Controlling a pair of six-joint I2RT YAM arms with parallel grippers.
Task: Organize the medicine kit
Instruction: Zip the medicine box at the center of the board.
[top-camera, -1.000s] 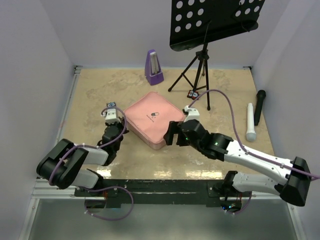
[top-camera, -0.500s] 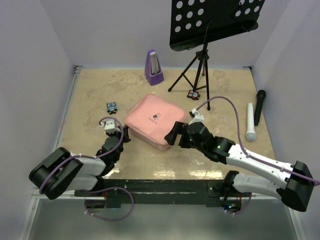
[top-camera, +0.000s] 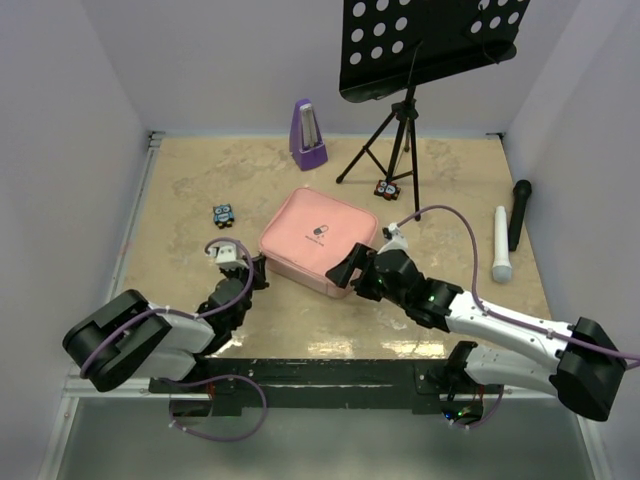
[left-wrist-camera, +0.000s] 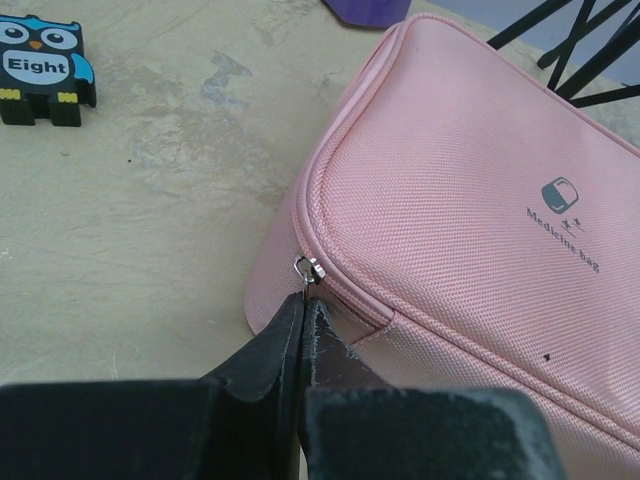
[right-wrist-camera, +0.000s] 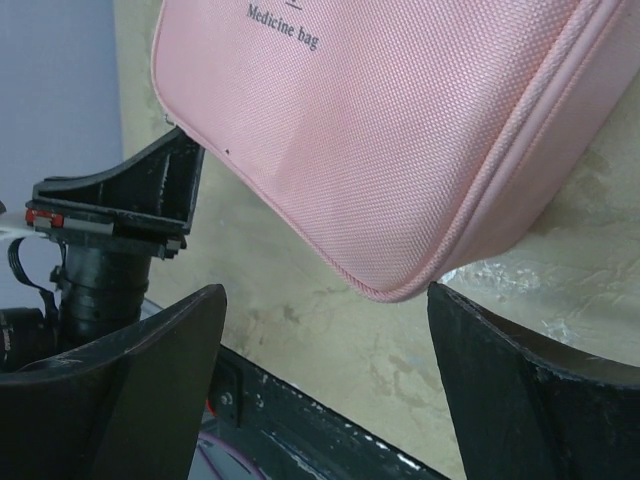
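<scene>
The pink medicine kit (top-camera: 318, 236) lies zipped closed in the middle of the table, logo side up. My left gripper (top-camera: 258, 268) is at its near left corner. In the left wrist view the kit (left-wrist-camera: 480, 200) fills the right side. There the left gripper (left-wrist-camera: 303, 305) is shut on the small metal zipper pull (left-wrist-camera: 307, 268). My right gripper (top-camera: 350, 276) stands open at the kit's near right corner. In the right wrist view that corner of the kit (right-wrist-camera: 400, 130) hangs just beyond the wide-apart fingers of the right gripper (right-wrist-camera: 325, 335), which hold nothing.
A purple metronome (top-camera: 307, 135) and a black music stand (top-camera: 400, 130) stand at the back. An owl card (top-camera: 223, 213) lies left of the kit, another small card (top-camera: 387, 188) by the stand's legs. White (top-camera: 502, 245) and black (top-camera: 519, 212) microphones lie at the right.
My left gripper has stayed at the kit's near left corner. The kit has shifted a little to the right. My right gripper has stayed about where it was.
</scene>
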